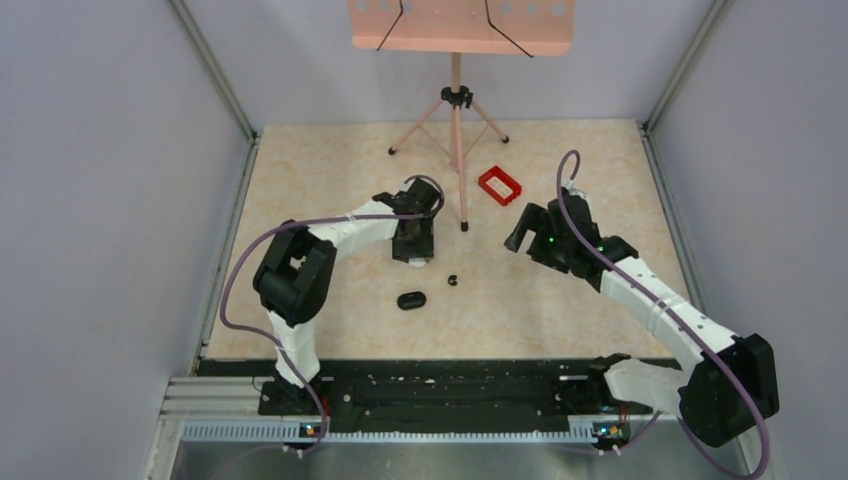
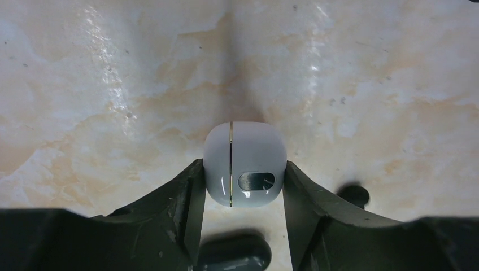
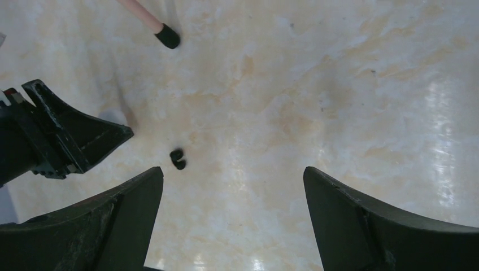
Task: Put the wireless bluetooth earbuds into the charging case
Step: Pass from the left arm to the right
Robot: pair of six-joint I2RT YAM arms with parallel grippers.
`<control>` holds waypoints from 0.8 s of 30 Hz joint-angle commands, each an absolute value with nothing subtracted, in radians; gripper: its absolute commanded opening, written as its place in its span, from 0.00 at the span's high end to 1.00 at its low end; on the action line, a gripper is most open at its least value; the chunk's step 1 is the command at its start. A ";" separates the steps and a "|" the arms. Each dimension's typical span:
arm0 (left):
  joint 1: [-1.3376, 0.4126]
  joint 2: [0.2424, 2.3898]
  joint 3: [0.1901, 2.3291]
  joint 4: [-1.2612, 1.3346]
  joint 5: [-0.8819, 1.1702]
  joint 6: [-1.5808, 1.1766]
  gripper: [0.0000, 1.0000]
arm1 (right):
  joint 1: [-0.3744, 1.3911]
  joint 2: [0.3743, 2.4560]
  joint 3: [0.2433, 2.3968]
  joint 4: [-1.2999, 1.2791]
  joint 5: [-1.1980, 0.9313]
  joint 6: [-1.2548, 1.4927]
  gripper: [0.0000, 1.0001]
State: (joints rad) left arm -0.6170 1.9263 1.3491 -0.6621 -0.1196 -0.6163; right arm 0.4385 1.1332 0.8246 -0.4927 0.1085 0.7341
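Black fingers (image 2: 189, 203) of the left claw (image 1: 413, 250) sit against both flanks of the small white charging case, a rounded square with a thin gold seam down its face and a dark oval window beside the seam. The claw is about half closed and appears to be gripping the pod, which is held just above the marbled beige desk (image 1: 330, 170). Just nearer the arm bases lies a glossy black oval pebble lying flat on the desk, apart from the pod and touched by nothing. In the left wrist view only its rounded upper edge shows, at the bottom of the picture between the two fingers. A little to its right sits the earbud (image 1: 453, 281), a tiny black bud much smaller than the case. Seen from the right wrist it looks like two little lobes pinched together, alone on bare desk. Behind it stands a pink tripod stand (image 1: 457, 110), one rubber-tipped foot near the bud. Further right and back lies a red frame (image 1: 500, 185). The right claw (image 3: 233, 175) hangs above the desk with its jaws spread wide and nothing between them, the earbud just ahead of its left finger.
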 commanded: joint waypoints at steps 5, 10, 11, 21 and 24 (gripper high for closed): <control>-0.655 1.595 1.201 -0.482 0.078 -0.472 0.61 | 0.443 1.157 0.721 -0.137 -0.258 0.967 0.09; -0.685 1.478 1.139 -0.446 0.136 -0.375 0.63 | 0.432 1.242 0.717 0.072 -0.409 1.097 0.17; -0.693 1.459 1.131 -0.440 0.142 -0.357 0.63 | 0.433 1.257 0.727 0.088 -0.426 1.103 0.20; -0.753 1.449 1.183 -0.481 0.187 -0.299 0.64 | 0.439 1.337 0.760 0.188 -0.527 1.212 0.25; -0.776 1.448 1.188 -0.466 0.183 -0.289 0.65 | 0.447 1.363 0.809 0.130 -0.555 1.194 0.25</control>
